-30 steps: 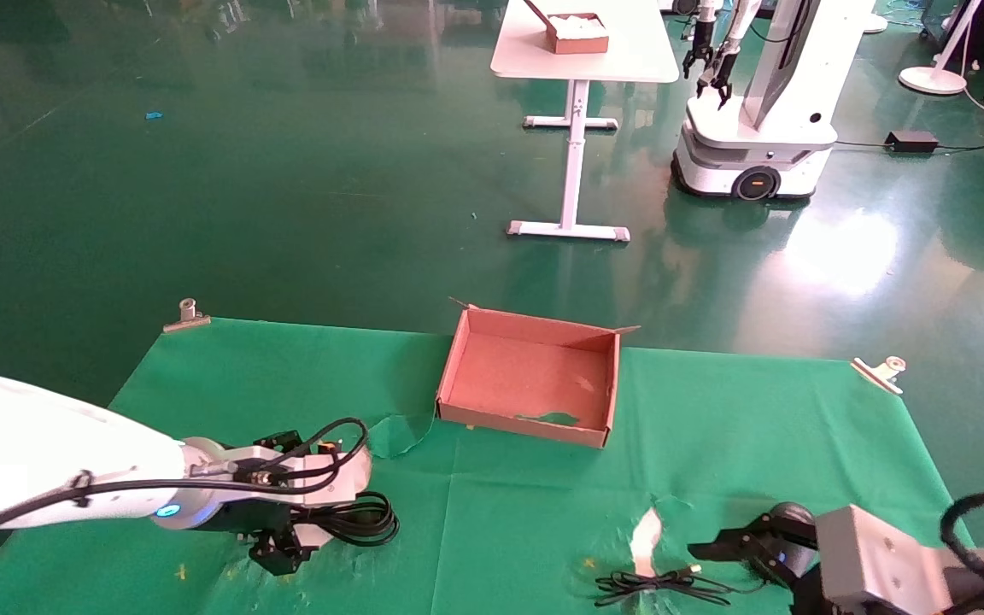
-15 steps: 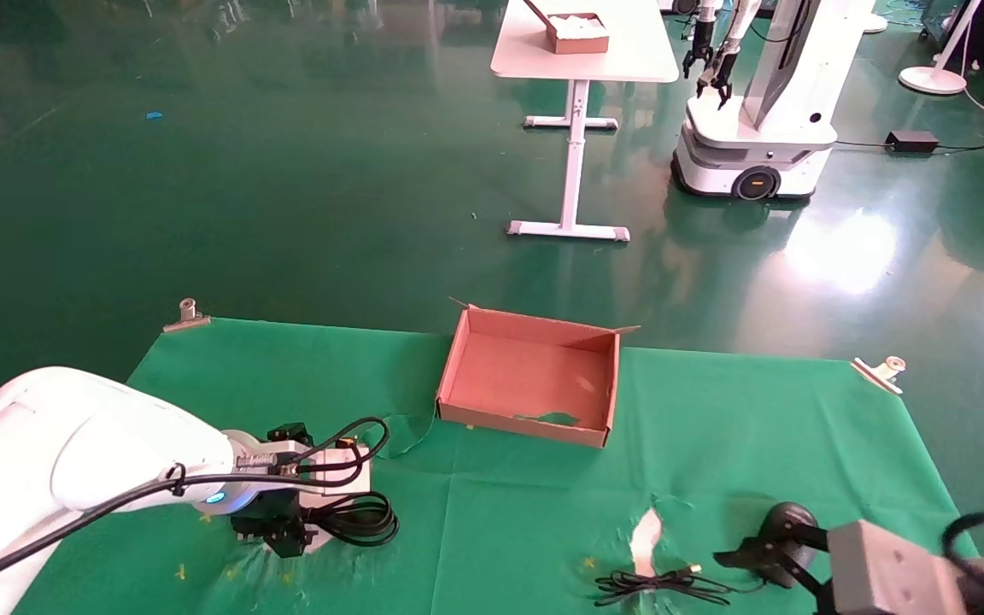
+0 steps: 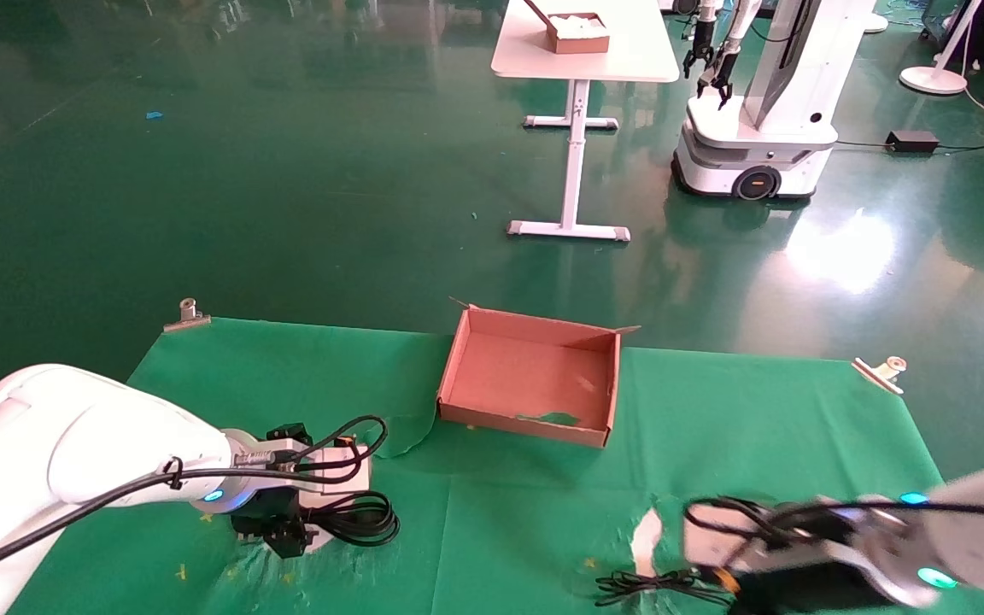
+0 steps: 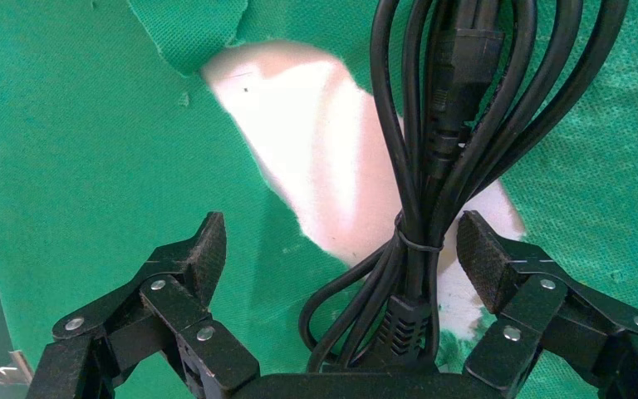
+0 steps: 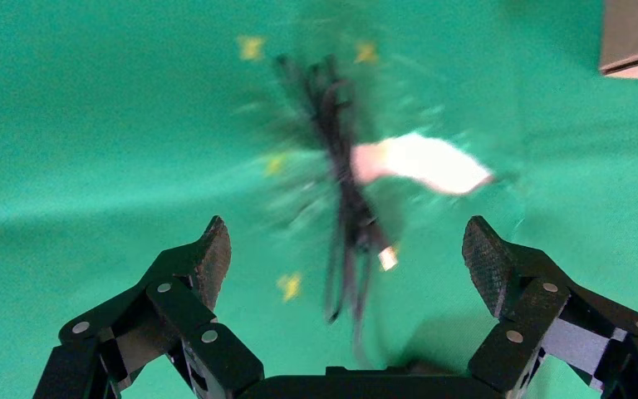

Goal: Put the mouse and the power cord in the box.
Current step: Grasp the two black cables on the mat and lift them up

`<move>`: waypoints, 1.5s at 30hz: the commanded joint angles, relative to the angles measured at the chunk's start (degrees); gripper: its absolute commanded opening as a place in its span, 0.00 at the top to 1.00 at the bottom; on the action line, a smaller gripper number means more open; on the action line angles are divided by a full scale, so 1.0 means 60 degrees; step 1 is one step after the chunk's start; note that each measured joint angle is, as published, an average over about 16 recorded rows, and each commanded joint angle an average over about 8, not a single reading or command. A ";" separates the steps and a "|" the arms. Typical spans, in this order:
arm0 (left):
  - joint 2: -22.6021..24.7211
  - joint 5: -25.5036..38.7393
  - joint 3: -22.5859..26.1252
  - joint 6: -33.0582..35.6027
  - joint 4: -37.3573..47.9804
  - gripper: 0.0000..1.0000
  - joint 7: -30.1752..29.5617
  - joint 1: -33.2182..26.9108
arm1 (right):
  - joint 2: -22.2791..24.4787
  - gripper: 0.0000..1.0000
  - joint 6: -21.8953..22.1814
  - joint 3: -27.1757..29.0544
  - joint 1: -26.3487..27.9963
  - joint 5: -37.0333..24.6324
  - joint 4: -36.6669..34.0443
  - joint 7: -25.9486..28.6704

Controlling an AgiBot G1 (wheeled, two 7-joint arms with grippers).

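Our right tool [image 5: 345,249] has swung over the mouse's cable [image 3: 654,586], spread wide; our left tool [image 4: 341,258] straddles the power cord [image 4: 432,166], released, nothing boxed yet.

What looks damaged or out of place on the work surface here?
The green cloth is torn in several places: white table shows under the power cord and beside the thin mouse cable. The box has a ragged hole in its floor showing green. Nothing is spilled.
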 commanded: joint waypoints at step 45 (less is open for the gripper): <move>0.0019 -0.0016 0.0003 -0.0020 0.0055 1.00 0.0027 -0.0016 | -0.1209 1.00 0.0877 -0.0552 -0.0553 -0.1193 -0.0350 0.0946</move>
